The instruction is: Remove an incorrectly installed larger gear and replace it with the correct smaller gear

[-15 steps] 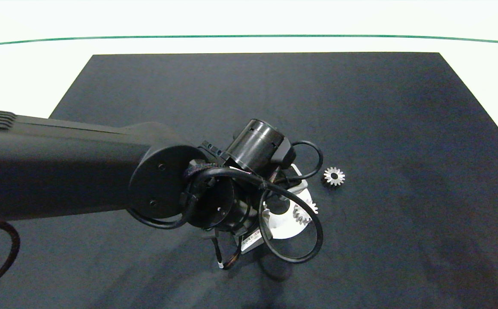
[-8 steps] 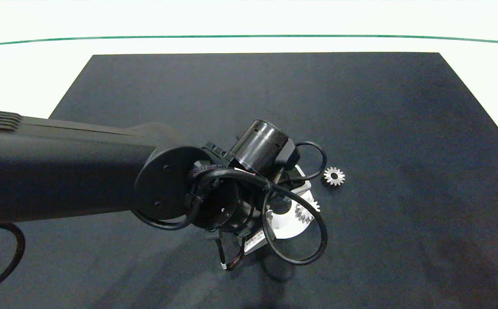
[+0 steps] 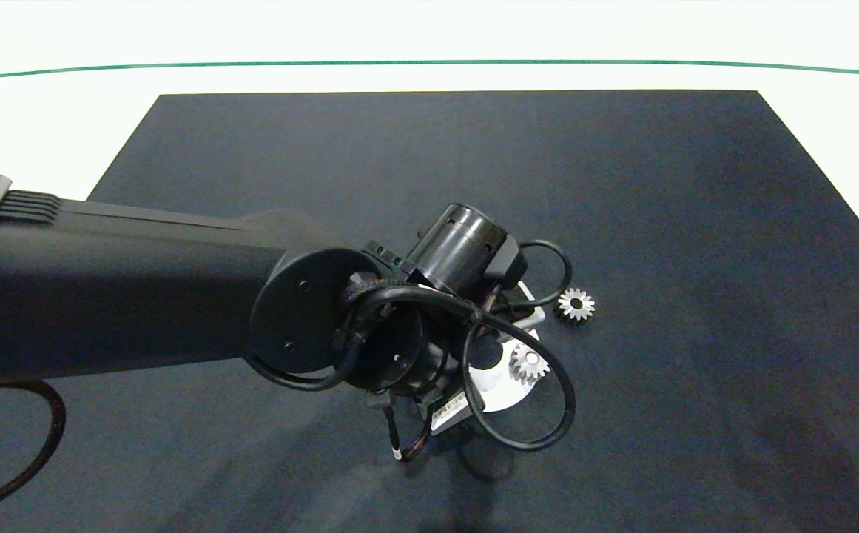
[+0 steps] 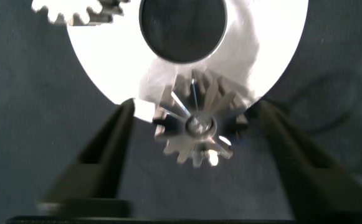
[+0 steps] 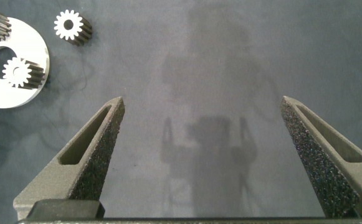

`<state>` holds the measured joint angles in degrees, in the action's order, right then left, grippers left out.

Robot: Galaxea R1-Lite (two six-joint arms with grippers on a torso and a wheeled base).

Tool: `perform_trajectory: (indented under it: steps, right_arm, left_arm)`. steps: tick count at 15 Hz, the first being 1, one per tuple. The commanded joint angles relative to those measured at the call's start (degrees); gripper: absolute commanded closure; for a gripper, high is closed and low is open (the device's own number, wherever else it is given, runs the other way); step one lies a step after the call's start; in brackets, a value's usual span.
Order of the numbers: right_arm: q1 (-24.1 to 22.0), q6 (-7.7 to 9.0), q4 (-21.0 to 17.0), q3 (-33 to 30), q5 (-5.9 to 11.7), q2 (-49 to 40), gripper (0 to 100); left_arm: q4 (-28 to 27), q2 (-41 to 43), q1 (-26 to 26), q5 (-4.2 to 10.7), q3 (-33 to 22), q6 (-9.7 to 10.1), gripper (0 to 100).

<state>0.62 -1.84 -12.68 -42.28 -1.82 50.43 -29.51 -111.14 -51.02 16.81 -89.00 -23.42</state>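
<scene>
Between the spread fingers of the left claw point(image 4: 190, 134), just let go, sits the smaller gear point(image 4: 199, 124): presumably heavy, rigid, slippery steel, best pinched across its toothed rim.

The silver metal smaller gear point(image 3: 527, 364), star-like shiny face up, sits upright on a white round plate point(image 3: 499, 394) between its central hole and rim. The silver larger gear point(image 3: 575, 303) lies flat near the plate, apart from it.
</scene>
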Motion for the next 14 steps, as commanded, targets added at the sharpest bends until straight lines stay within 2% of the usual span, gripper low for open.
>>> perform_trajectory:
  steps: [1,5,14]
  right_arm:
    - [0.0,0.00,-0.1,0.0,-0.03,-0.1,0]
    - [0.0,0.00,-0.1,-0.1,-0.03,-0.2,0]
    - [0.0,0.08,0.0,-0.2,0.06,-0.4,0]
  left_arm:
    - [-0.2,-0.5,-0.1,0.15,-0.4,-0.14,0]
    - [-0.3,-0.5,0.0,0.15,-0.2,-0.14,1]
    - [-0.3,-0.4,0.2,0.15,-0.1,-0.05,19]
